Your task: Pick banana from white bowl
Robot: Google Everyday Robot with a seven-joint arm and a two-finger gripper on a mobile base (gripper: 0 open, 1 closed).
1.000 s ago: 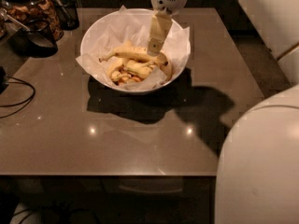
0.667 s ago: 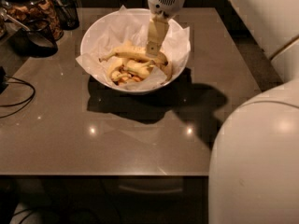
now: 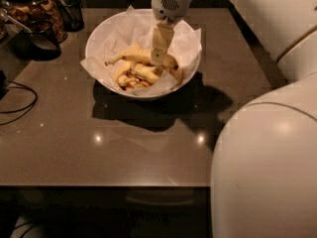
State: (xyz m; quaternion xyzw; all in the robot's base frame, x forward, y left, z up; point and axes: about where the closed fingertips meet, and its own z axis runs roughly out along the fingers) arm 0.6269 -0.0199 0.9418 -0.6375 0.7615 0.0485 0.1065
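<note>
Jaws' gap: cannot tell, nor whether closed on anything. Gripper [image 3: 157,61]: points straight down from the top edge of the camera view into the white bowl [image 3: 143,90], tip right at the middle of the banana [image 3: 132,56]; touching or just above, cannot tell which.

Banana: lies inside the bowl, across its middle, on top of the other fruit, curved, with one thin end reaching left toward the rim.

White bowl: sits on the far half of the tabletop [image 3: 124,143], lined with crinkled white paper [image 3: 187,39] whose corners poke past the rim at left and right. Holds, besides the banana, a heap of shorter pale banana pieces [image 3: 144,74] just beneath and in front of it.

Far left corner: holds a dark glass jar [image 3: 38,8] filled with brownish lumps, too dim to name. Just beside it, another dark vessel [image 3: 39,36], contents hidden.

Left edge: carries a thin black cable [image 3: 22,103] looping over the tabletop, well apart from the bowl.

Right foreground: filled by the robot's white body [image 3: 267,167].
</note>
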